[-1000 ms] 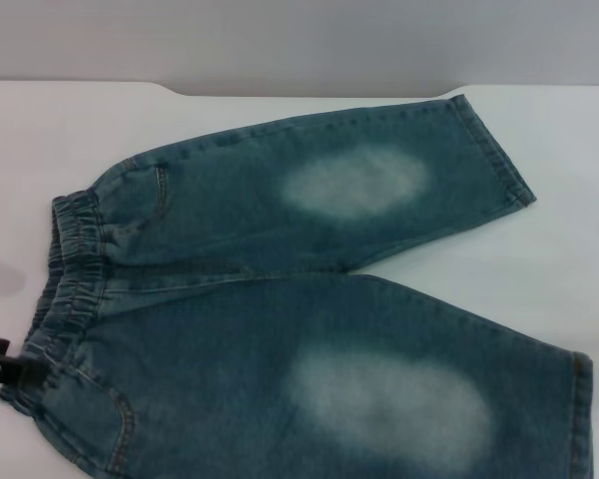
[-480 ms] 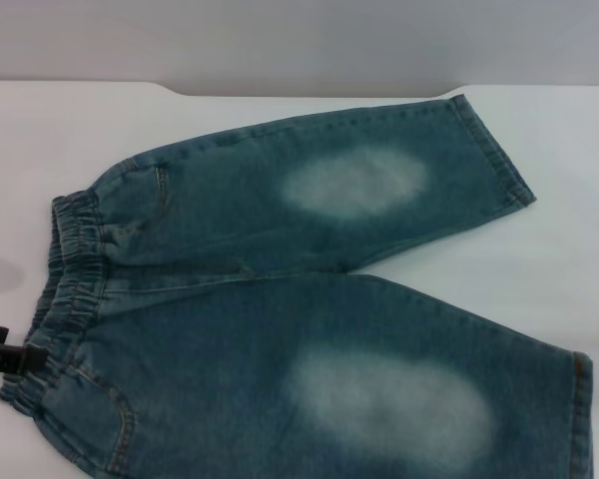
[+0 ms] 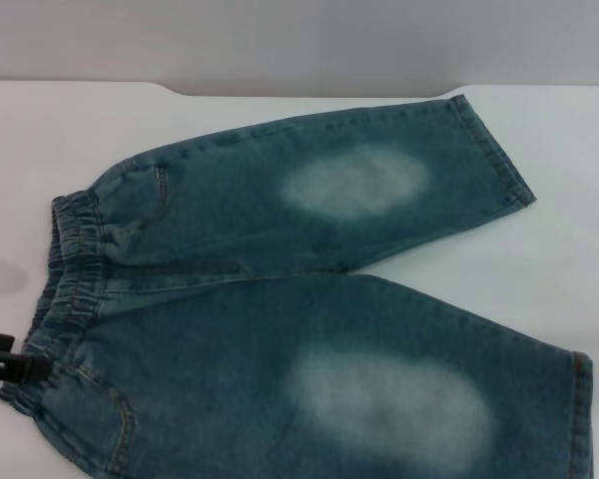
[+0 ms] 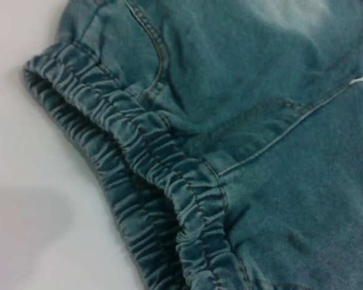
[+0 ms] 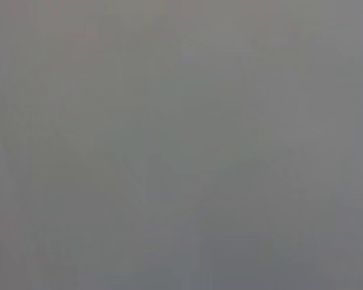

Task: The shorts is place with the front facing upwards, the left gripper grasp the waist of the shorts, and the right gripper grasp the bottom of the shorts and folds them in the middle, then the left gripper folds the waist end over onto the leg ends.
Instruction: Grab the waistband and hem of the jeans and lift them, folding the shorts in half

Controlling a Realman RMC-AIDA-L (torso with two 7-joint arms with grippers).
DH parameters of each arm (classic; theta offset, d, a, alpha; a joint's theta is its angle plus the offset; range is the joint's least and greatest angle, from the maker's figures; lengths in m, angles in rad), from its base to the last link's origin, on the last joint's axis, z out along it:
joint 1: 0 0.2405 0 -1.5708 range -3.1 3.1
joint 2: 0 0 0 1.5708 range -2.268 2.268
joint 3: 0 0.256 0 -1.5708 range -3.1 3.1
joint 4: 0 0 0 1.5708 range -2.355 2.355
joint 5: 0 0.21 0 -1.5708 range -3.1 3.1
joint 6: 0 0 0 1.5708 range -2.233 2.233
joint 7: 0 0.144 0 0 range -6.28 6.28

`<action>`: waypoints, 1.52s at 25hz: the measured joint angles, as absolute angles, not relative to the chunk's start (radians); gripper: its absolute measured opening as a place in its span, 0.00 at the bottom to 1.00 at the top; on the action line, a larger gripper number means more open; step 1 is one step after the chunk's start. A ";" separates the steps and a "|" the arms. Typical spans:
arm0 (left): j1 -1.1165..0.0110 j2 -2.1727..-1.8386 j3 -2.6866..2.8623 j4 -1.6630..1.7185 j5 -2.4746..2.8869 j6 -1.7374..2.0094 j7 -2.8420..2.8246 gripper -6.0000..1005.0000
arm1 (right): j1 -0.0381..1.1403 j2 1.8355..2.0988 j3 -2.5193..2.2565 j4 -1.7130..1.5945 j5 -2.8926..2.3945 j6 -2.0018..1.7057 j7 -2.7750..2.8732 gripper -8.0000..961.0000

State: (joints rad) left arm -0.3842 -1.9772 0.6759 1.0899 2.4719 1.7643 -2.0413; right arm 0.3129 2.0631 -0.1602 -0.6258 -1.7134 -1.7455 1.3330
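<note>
Head view: the left end effector (image 3: 10,361) touches the shorts' (image 3: 309,299) waist; its grip can't be told

The white table (image 3: 539,269) is lit evenly and softly from above, with slight glare washing out its surface in the head view. A faint grey shadow is cast at the table's left edge. The shorts (image 3: 309,309) are rendered slightly soft overall. In the left wrist view, the elastic waist is seen softly blurred. The right wrist view is filled by featureless grey haze.
</note>
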 joint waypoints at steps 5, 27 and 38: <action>-0.385 -1.979 0.677 1.092 2.472 1.777 -2.042 0.79 | 0.312 2.063 -0.159 -0.626 -1.713 -1.746 1.333 0.52; -0.384 -1.986 0.679 1.095 2.475 1.837 -2.031 0.79 | 0.308 2.063 -0.165 -0.622 -1.713 -1.746 1.330 0.52; -0.386 -1.970 0.680 1.095 2.513 1.804 -2.038 0.79 | 0.307 2.063 -0.163 -0.606 -1.713 -1.752 1.322 0.52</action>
State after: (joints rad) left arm -0.3856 -1.9705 0.6799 1.0953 2.5132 1.8037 -2.0376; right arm 0.3072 2.0631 -0.1629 -0.6058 -1.7135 -1.7516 1.3221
